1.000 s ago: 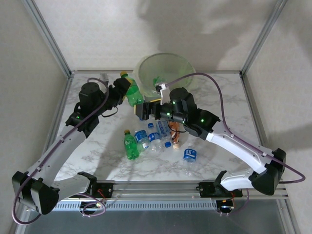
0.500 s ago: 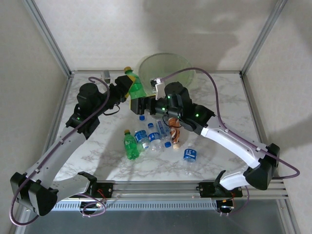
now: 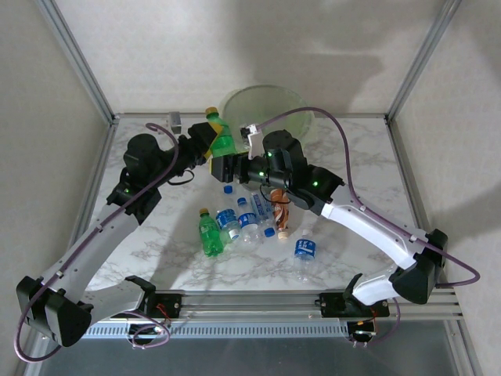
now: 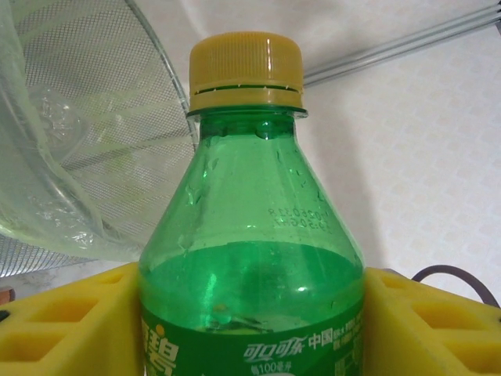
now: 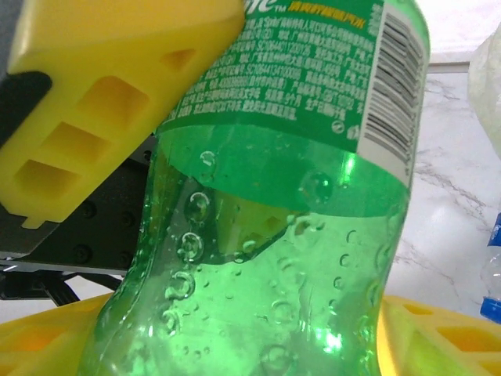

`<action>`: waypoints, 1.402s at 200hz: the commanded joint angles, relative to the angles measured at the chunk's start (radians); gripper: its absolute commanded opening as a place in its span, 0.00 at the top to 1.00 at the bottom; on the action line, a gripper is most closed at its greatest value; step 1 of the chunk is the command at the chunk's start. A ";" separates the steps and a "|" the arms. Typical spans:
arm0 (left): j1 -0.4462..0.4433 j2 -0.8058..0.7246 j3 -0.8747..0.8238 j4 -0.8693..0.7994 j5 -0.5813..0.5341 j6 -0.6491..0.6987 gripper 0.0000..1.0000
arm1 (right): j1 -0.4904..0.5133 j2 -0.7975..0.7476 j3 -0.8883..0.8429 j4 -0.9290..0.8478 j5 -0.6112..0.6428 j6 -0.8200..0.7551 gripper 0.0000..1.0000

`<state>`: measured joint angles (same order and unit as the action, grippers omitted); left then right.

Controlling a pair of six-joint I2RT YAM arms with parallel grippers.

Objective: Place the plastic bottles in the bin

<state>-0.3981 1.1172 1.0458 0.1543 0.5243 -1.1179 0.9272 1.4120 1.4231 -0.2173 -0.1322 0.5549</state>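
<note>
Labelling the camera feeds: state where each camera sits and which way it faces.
Top external: above, behind the bases, looking down on table, left arm, right arm.
Left wrist: looks along left gripper at the green bottle it clamps, bin beyond.
Right wrist: looks along right gripper at that bottle's lower half.
Shared: the green bottle, in all three.

White marbled surface; small grey block at its 11 o'clock corner; aluminium rail at 6 o'clock.
</note>
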 commanded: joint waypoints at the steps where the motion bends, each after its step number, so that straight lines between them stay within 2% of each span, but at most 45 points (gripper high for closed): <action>1: -0.011 -0.005 0.003 0.044 0.035 0.026 0.38 | -0.001 0.010 0.035 -0.014 0.000 -0.007 0.25; 36: -0.010 -0.004 0.004 0.031 0.036 0.043 0.37 | -0.001 0.007 0.040 -0.023 0.013 -0.010 0.31; 48: -0.009 -0.006 0.001 0.031 0.037 0.044 0.34 | -0.001 0.007 0.040 -0.028 0.016 -0.011 0.33; 67: -0.010 -0.014 0.000 0.031 0.030 0.046 0.19 | -0.001 0.005 0.043 -0.037 0.025 -0.014 0.35; 75: -0.010 -0.021 0.003 0.026 0.022 0.051 0.09 | -0.001 0.001 0.047 -0.042 0.035 -0.018 0.35; 78: -0.010 -0.024 0.004 0.025 0.017 0.054 0.02 | -0.002 0.001 0.048 -0.044 0.039 -0.019 0.35; 81: -0.010 -0.027 0.006 0.022 0.014 0.056 0.01 | -0.001 0.000 0.050 -0.048 0.043 -0.020 0.35; 112: -0.008 -0.043 0.067 -0.040 -0.027 0.113 0.01 | -0.010 -0.001 0.102 -0.106 0.133 -0.042 0.35; 152: -0.008 -0.060 0.115 -0.107 -0.086 0.172 0.00 | -0.108 0.035 0.214 -0.228 0.246 -0.055 0.35; 207: -0.008 -0.085 0.080 -0.155 -0.152 0.194 0.03 | -0.263 0.155 0.383 -0.352 0.313 -0.150 0.33; 261: -0.008 -0.096 -0.007 -0.125 -0.177 0.151 0.07 | -0.318 0.318 0.483 -0.447 0.447 -0.222 0.33; 280: -0.008 -0.097 -0.010 -0.138 -0.187 0.162 0.07 | -0.329 0.345 0.487 -0.452 0.480 -0.228 0.30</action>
<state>-0.3988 1.0420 1.0412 0.0135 0.3645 -0.9619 0.6132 1.7325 1.8721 -0.6254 0.2691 0.3660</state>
